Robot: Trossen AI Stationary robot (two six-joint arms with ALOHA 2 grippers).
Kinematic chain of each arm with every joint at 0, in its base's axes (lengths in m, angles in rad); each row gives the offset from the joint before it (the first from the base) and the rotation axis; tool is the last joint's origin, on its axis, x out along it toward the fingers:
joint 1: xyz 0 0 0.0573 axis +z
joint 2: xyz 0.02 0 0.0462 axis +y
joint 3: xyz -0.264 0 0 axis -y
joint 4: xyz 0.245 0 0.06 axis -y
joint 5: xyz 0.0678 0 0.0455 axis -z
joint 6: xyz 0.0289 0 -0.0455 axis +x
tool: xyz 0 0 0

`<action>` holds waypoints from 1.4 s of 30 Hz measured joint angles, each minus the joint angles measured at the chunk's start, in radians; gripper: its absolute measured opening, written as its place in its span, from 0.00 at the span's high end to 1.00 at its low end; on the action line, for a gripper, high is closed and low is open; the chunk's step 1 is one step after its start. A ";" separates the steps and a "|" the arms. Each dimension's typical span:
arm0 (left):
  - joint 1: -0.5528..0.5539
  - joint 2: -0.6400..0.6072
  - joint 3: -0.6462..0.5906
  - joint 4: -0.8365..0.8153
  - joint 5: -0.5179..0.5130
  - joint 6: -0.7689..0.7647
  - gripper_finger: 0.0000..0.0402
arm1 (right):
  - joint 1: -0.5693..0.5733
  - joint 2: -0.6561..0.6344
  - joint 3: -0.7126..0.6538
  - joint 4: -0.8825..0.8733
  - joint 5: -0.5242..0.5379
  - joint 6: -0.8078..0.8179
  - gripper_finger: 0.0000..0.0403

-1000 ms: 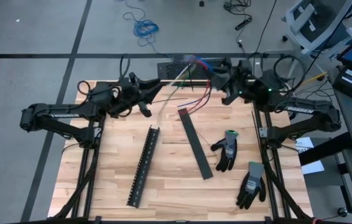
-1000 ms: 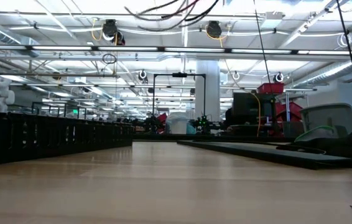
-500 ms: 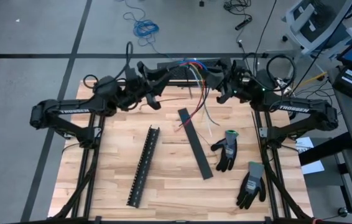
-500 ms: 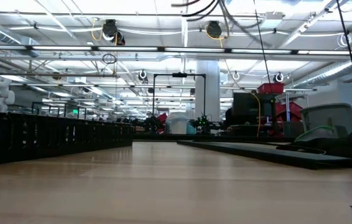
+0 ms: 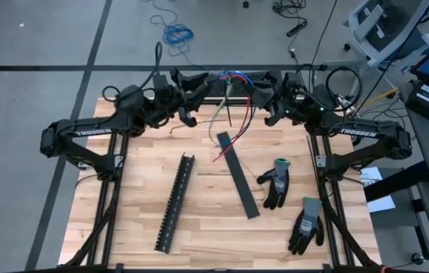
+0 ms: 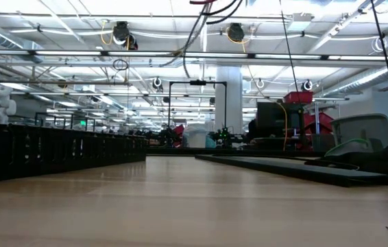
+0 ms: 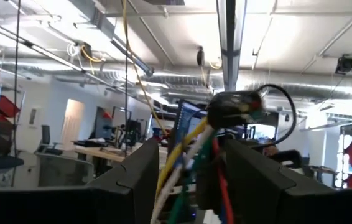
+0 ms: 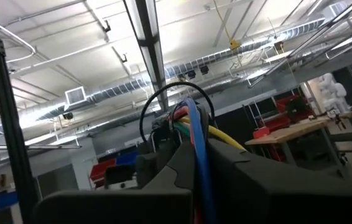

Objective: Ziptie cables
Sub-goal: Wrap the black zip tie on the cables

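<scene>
The cables [image 5: 230, 82], a bundle of blue, red, yellow, green and white wires, are held high above the table's far edge between my two grippers. My left gripper [image 5: 192, 87] comes at them from the left and my right gripper [image 5: 260, 91] from the right. The right is shut on the bundle, the left part open around it. In the left wrist view [image 7: 191, 155] the wires run forward from between my fingers to the other gripper [image 7: 238, 107]. The right wrist view [image 8: 194, 155] shows the same from the other side. Loose wire ends [image 5: 226, 136] hang down and show at the top of the low view [image 6: 204, 10]. My left gripper has the bundle [image 7: 185, 163] between its two fingers, coming level from the table's left. The wires run out past the fingertips toward my right gripper. The bundle is lifted clear of the table. My right gripper has the other part of the bundle [image 8: 196, 146] between its two fingers, coming level from the table's right. The wires run out past the fingertips toward my left gripper. The free ends [image 5: 230, 121] hang slack below, clear of the table.
A black slotted strip [image 5: 175, 203] lies on the table at left of centre, and a flat black strip [image 5: 237, 174] at the centre. Two grey and black gloves [image 5: 277, 182] [image 5: 305, 224] lie at the right. A thin reddish strand [image 5: 175, 127] shows under my left arm.
My left gripper has gone up, toward the far edge and to the right, close up to my right gripper and the cables. My right gripper has shifted a little to the left. The hanging wire ends have swung about below the grippers.
</scene>
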State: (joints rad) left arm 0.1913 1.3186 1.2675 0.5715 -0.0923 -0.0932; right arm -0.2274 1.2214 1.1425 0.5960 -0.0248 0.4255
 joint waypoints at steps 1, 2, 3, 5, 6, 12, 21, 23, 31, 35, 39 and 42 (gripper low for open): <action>0.000 0.000 0.000 0.000 0.003 -0.006 0.55 | -0.001 0.002 0.000 -0.004 0.000 0.000 1.00; -0.001 0.000 0.000 0.002 0.008 -0.006 0.55 | -0.001 0.005 0.000 -0.013 0.000 0.001 1.00; -0.001 0.000 0.000 0.008 0.011 -0.007 0.55 | -0.001 0.009 0.000 -0.020 0.000 0.002 1.00; -0.001 0.000 0.000 0.025 0.011 -0.024 0.55 | -0.001 0.021 0.000 -0.024 -0.001 0.003 1.00; -0.001 0.000 0.000 0.030 0.011 -0.036 0.55 | -0.001 0.027 0.000 -0.027 -0.002 0.006 1.00; -0.001 0.000 -0.001 0.029 0.011 -0.052 0.55 | 0.000 0.045 0.000 -0.006 -0.003 0.015 1.00; 0.000 0.000 -0.001 0.015 0.007 -0.053 0.55 | 0.000 0.045 0.000 0.020 -0.003 0.037 1.00; 0.000 0.000 -0.001 0.016 0.004 -0.053 0.55 | 0.000 0.045 0.000 0.018 -0.003 0.038 1.00; 0.004 0.031 -0.001 0.023 0.003 -0.058 0.55 | 0.000 0.068 0.000 0.014 -0.007 0.068 1.00; 0.004 0.048 -0.002 0.026 0.006 -0.058 0.55 | 0.000 0.071 0.000 0.019 -0.007 0.068 1.00; 0.006 0.050 -0.002 0.059 0.005 -0.042 0.55 | 0.000 0.068 0.000 0.022 -0.007 0.068 1.00; 0.006 0.043 -0.002 0.084 -0.007 0.003 0.55 | 0.000 0.066 0.000 0.024 -0.007 0.068 1.00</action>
State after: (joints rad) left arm 0.1978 1.3618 1.2659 0.6554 -0.0997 -0.0901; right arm -0.2272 1.2873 1.1427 0.6199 -0.0320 0.4938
